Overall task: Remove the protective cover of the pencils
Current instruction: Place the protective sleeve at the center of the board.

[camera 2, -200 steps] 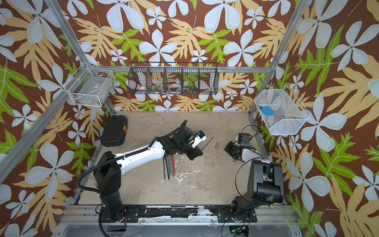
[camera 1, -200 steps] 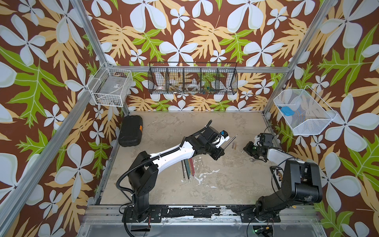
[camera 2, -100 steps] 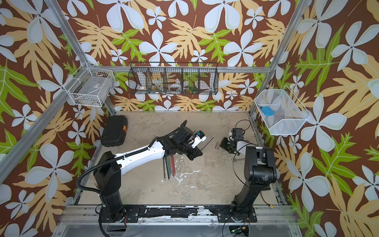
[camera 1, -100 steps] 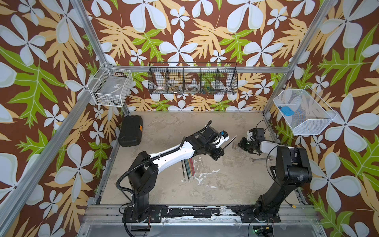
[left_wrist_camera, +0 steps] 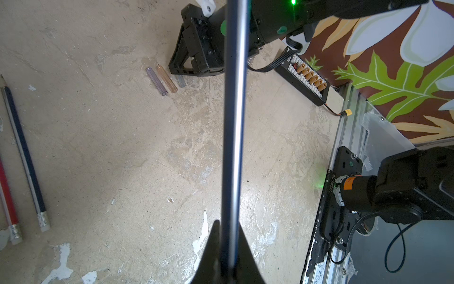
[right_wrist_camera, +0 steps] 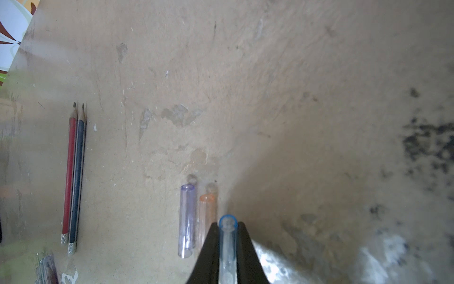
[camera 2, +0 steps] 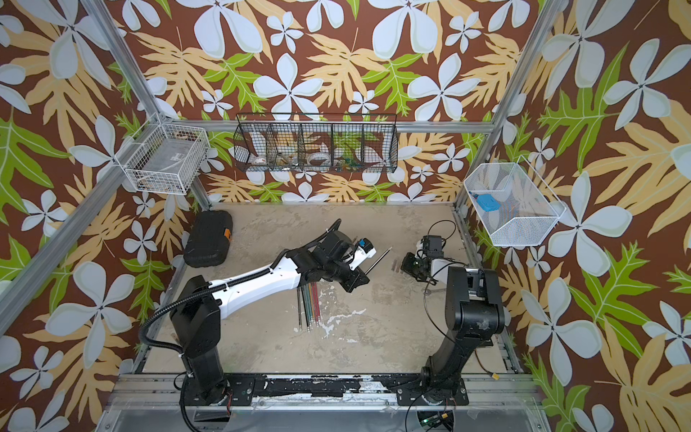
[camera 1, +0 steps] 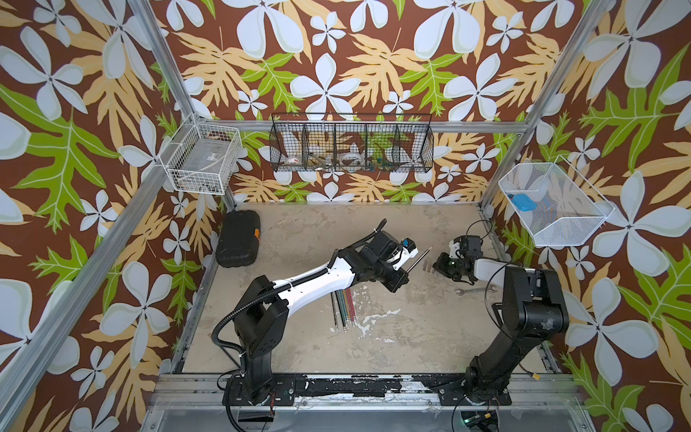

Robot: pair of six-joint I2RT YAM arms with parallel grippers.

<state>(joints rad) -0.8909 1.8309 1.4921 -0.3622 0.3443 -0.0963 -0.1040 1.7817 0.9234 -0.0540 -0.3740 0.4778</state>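
Several pencils (camera 1: 344, 310) are lying side by side on the table (camera 1: 411, 344) near its middle, under the left arm (camera 1: 318, 280). That arm is stretching toward the far right, the left gripper (left_wrist_camera: 228, 233) clamping one dark pencil (left_wrist_camera: 234, 123). The right gripper (right_wrist_camera: 228, 230), folded low at the right, is pinching a blue-rimmed cover (right_wrist_camera: 228, 246) just beside a purple cover (right_wrist_camera: 187, 221) and an orange cover (right_wrist_camera: 207, 214) on the table. A white mesh basket (camera 1: 561, 228) on the right wall is holding a blue object (camera 1: 522, 202)

Left arm (camera 1: 318, 279): white forearm shell, black joints, ribbed black hose (camera 1: 215, 333). Right arm (camera 1: 531, 299): mostly black with a white forearm shell, thin black cables (camera 2: 445, 221) looping off it, green light (left_wrist_camera: 293, 2) beside its wrist. Left claw (left_wrist_camera: 228, 223) and right claw (right_wrist_camera: 228, 223): black, tapering wedges.
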